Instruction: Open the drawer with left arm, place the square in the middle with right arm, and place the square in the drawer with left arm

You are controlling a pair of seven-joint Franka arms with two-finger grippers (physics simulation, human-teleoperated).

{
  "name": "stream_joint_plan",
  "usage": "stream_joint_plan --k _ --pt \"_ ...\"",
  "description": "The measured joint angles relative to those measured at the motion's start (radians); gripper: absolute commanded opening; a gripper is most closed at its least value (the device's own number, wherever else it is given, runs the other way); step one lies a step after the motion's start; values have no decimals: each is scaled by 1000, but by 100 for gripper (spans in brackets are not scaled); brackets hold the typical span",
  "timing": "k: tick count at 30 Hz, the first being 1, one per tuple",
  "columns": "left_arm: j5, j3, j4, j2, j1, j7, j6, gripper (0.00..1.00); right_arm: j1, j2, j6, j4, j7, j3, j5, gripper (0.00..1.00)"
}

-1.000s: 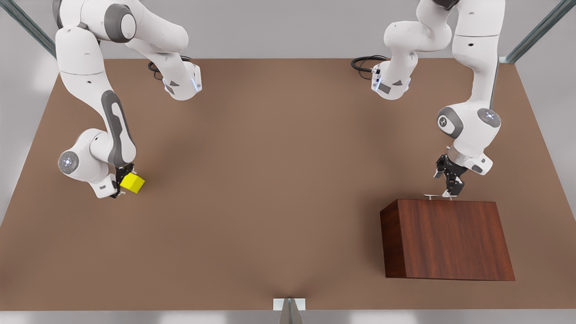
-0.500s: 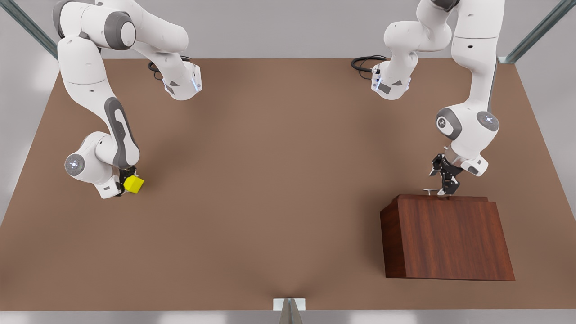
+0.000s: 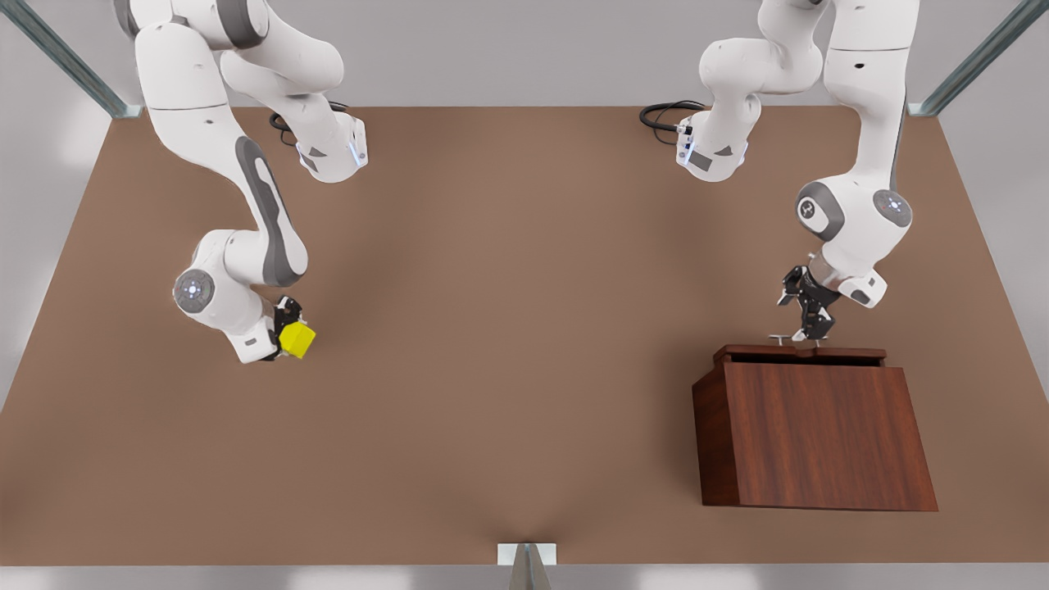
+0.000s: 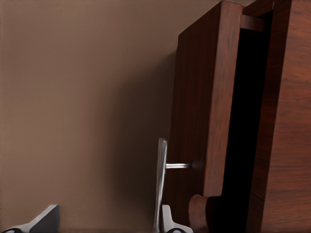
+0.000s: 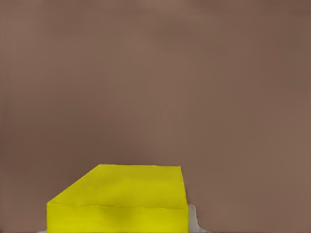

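The left gripper stands at the cabinet's far edge, its fingers set around the thin silver bar handle, one touching it and the other standing well off, so whether they actually clamp the bar cannot be told; the hold sits there because the drawer can only be drawn out by that bar. A dark gap shows between the drawer front and the cabinet in the left wrist view; half a second ago the drawer barely stood out, so it has slid further away from the cabinet. The right gripper is well apart from the cabinet, toward the front view's left, its fingers closed on the yellow cube and carrying it clear of the counter; it has moved nearer the cabinet since the earlier frame, judged to be heading for the middle of the counter.
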Motion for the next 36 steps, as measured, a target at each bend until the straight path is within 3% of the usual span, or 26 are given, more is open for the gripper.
stream_joint_plan --k 6,9,11,19,20,21,27,28,30,31,34,36 --pt "0 1 -25 -8 4 1 -3 100 437 91 55 154 682 1 64 57" --pt "0 3 -34 -15 3 -1 -9 100 574 312 76 440 948 1 98 57" --pt "0 14 -49 -30 -8 -2 -11 100 663 384 73 590 1161 1 101 57" --pt "1 50 -83 -72 -4 0 -54 100 880 581 73 890 1398 5 97 61" --pt "1 56 -87 -78 4 0 -55 100 882 593 73 897 1401 5 96 77" --pt "1 57 -88 -84 13 0 -58 100 882 591 74 876 1402 4 90 100" --pt "1 58 -125 -119 0 -5 -70 100 883 575 70 858 1398 -2 88 100" --pt "1 58 -125 -120 0 -5 -78 100 883 540 63 837 1394 -13 92 100" --pt "1 58 -126 -122 -1 -5 -81 100 874 347 58 631 1371 -83 88 100" --pt "2 58 -148 -138 2 -5 -80 100 794 242 -3 542 1346 -100 87 100" --pt "-2 58 -193 -193 -4 -2 -82 100 391 -3 -378 528 1184 -101 81 100" --pt "9 60 -187 -288 -5 0 -156 100 188 -64 -497 520 1173 -91 80 100"
